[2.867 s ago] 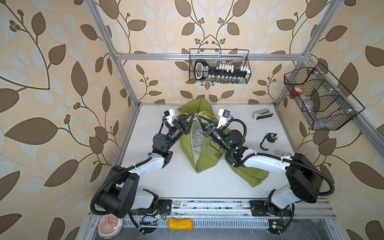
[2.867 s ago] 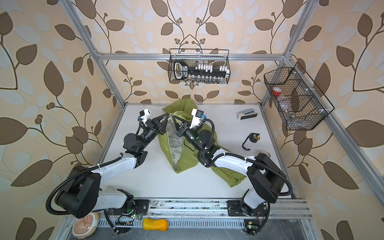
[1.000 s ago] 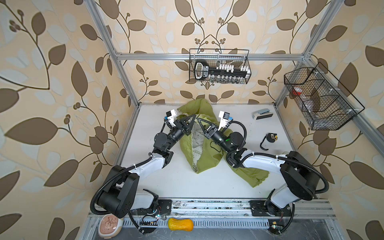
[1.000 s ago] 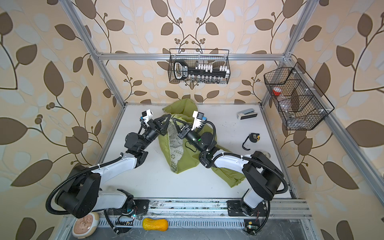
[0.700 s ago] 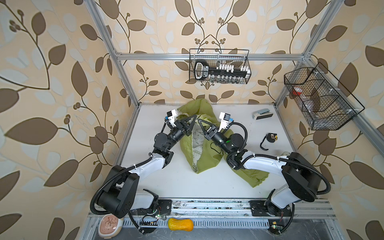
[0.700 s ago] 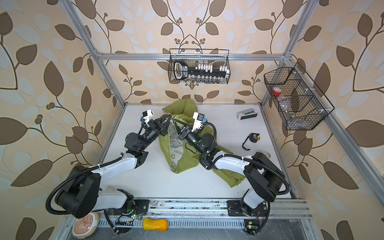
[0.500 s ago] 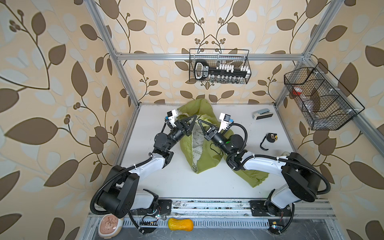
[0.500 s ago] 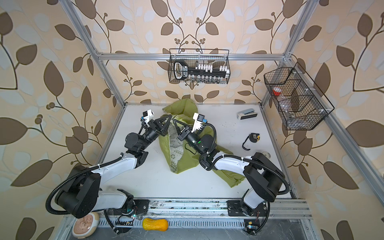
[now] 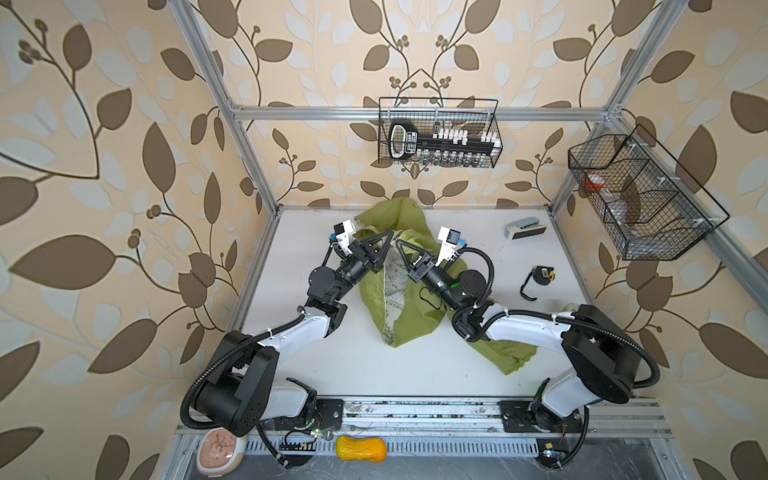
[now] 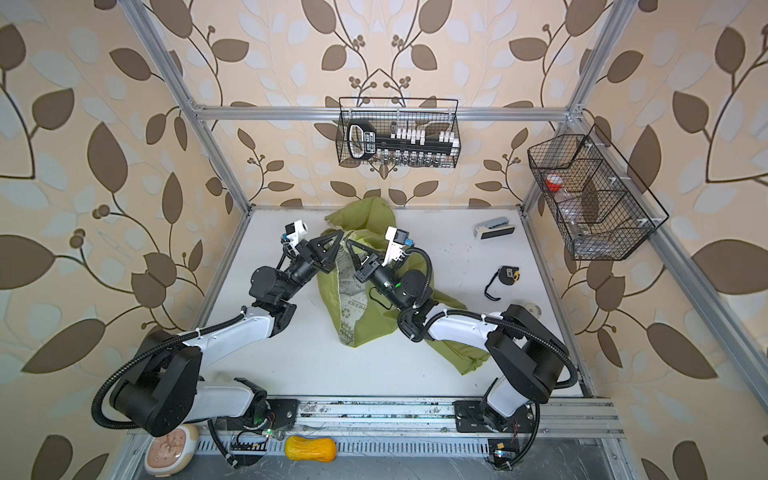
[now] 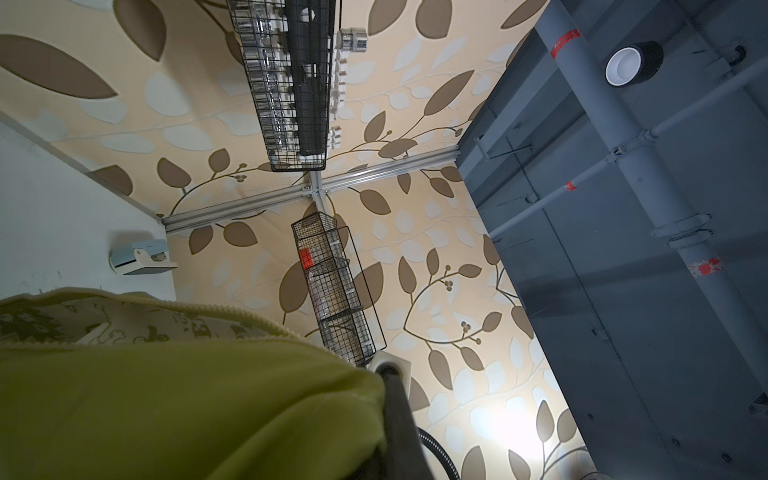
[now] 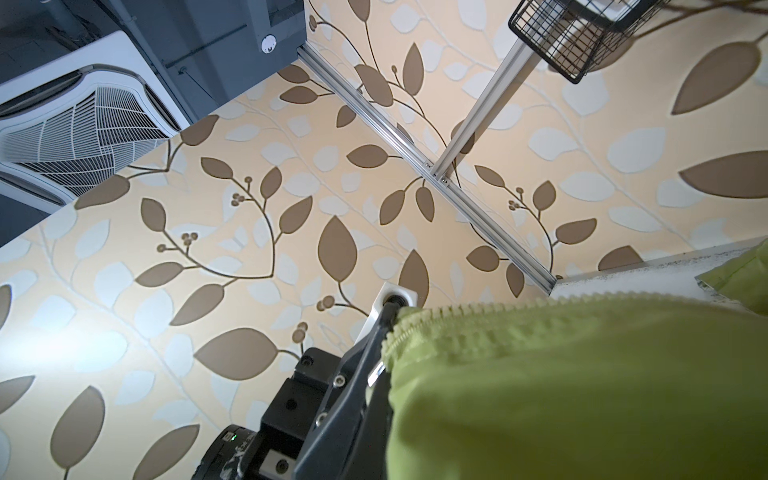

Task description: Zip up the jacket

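An olive-green jacket (image 9: pixel 417 322) shows a white lining (image 9: pixel 392 291) printed with green motifs and lettering. The tabletop (image 9: pixel 291 237) is white. The wallpaper (image 9: pixel 124 133) is cream, patterned with large brown leaves, pale blue-white leaves and thin brown stems. The wire basket (image 9: pixel 497 124) is black. The left arm (image 9: pixel 299 332) and right arm (image 9: pixel 525 330) are white with black joints. A gourd-shaped object (image 9: pixel 360 454) is orange-yellow.

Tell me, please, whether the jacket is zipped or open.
Open: the jacket has its front edges apart, printed lining showing between in both top views; zipper teeth lie unjoined in both wrist views.
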Available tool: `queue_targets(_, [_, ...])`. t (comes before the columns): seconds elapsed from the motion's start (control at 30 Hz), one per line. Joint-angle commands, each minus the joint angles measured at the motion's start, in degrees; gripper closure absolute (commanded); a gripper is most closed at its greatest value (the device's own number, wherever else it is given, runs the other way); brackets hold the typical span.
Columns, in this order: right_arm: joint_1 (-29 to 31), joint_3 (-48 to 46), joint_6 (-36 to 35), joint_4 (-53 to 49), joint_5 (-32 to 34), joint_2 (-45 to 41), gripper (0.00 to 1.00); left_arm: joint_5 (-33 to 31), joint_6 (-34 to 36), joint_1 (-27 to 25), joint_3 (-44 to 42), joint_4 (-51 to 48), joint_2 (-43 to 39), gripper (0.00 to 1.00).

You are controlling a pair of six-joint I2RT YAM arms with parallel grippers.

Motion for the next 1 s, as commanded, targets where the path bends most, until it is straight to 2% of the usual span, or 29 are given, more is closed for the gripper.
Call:
queue_targets(0.0, [4.52,-2.63,-1.32,-6.84,-11.34,0.85,1.00,-5.64,1.41,-0.15,1.30,4.67,-1.34,1.00])
queue_targets(0.17, [3.66,-4.45,-0.02,-5.64,-10.89,1.00,1.00,-6.35,1.32,-0.15,0.73,3.68,-1.59,1.00])
queue_targets(0.47, [3.79,-2.38,-6.15,-15.47,-10.22,-1.41,1.00,-7.03,-1.53,-0.15,0.47,0.96,-4.47,1.00])
queue_targets(0.97, [2.33,-1.11,-0.88,-14.91,-13.33,-1.67,1.00,-6.00,1.46,-0.15,-3.64,-0.52,-6.62,1.00])
